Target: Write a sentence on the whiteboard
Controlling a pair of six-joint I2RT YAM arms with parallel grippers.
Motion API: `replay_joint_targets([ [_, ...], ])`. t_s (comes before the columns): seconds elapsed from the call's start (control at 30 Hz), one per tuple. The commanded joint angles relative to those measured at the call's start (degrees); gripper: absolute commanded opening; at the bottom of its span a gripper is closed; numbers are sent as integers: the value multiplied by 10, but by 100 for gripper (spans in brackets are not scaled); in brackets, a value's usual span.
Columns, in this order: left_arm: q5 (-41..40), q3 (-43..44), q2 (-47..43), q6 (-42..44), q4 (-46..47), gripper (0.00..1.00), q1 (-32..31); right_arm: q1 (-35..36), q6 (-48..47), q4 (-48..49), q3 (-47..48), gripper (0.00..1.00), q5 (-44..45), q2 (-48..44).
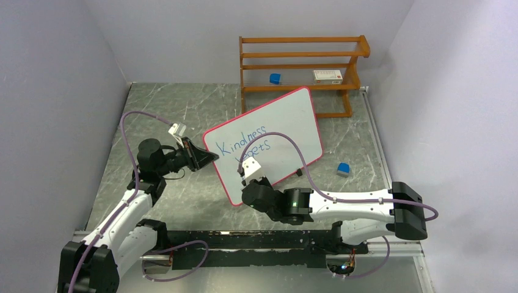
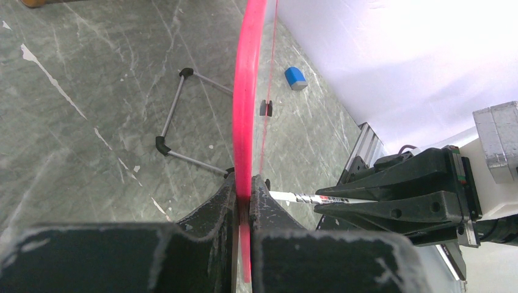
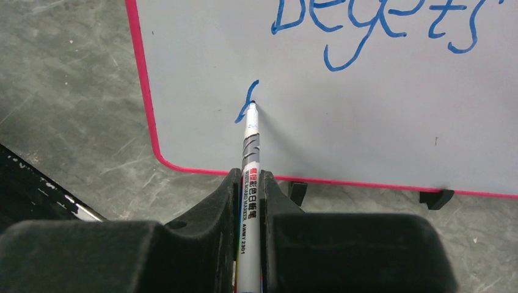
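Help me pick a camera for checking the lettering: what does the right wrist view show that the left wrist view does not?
Only the right wrist view: the writing face of the whiteboard, with "begets" of the sentence and a short blue stroke at the tip of the marker. Only the left wrist view: the left pincer shut on the board's red rim, seen edge-on, the wire stand behind it and a blue block. Both: the marker held in the right pincer, the red rim, the marble table.
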Motion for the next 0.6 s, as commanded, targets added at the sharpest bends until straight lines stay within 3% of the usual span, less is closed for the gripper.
replay_joint_targets([
  [0.0, -1, 8, -1, -1, 8, 5, -3, 1, 17, 9, 1, 0, 32, -6],
  [0.57, -4, 10, -3, 2, 4, 5, -3, 1, 5, 4, -2, 0, -7, -18],
])
